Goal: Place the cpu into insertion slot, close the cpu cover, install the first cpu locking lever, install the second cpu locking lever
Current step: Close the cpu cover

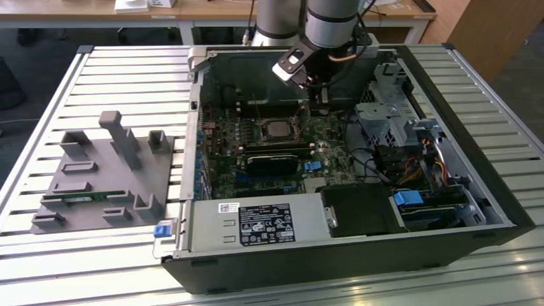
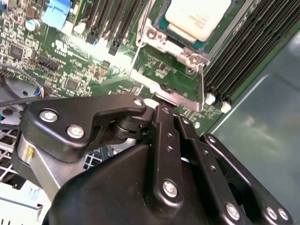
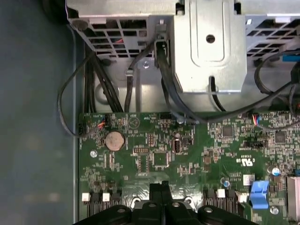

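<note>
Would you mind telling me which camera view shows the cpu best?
The second wrist view: the cpu appears close up, its pale metal top plain to see, though partly cut off at the frame edge. In the exterior view the cpu is a small grey square on the green board.

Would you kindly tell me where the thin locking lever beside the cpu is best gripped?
Probably its straight bare stretch: the locking lever is a thin rod running clear of the cpu, so pinch across it from above the board, away from the memory slots.
</note>
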